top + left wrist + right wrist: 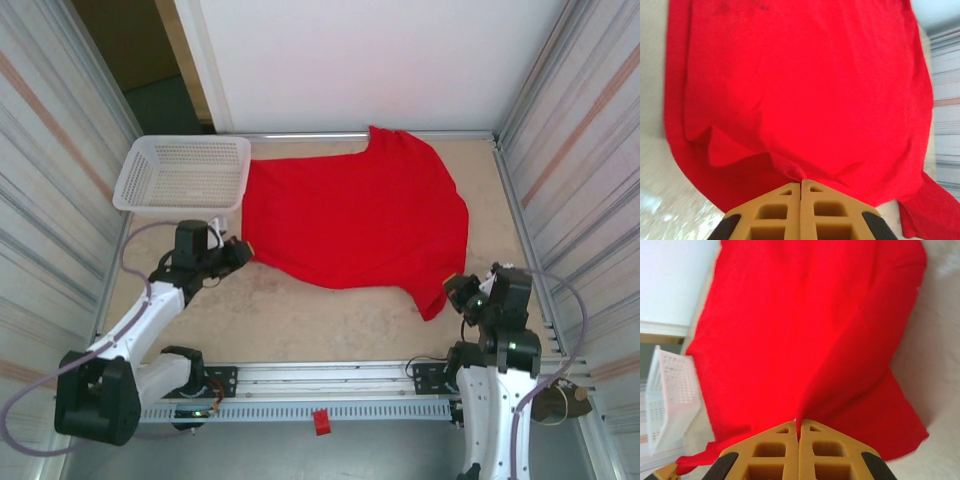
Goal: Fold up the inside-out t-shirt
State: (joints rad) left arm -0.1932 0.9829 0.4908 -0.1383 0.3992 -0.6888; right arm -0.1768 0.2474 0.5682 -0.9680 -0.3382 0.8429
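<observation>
Left hand [242, 250], right hand [453, 291] on t-shirt [360, 215]

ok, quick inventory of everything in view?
t-shirt: 1, bright red, spread across the middle of the table
basket: 1, white mesh, far-left corner, beside the t-shirt's left edge
table: 1, beige, under everything
rail: 1, silver, along the near edge
left hand: 1, tan fingers, shut on the t-shirt's near-left edge
right hand: 1, tan fingers, shut on the t-shirt's near-right edge
</observation>
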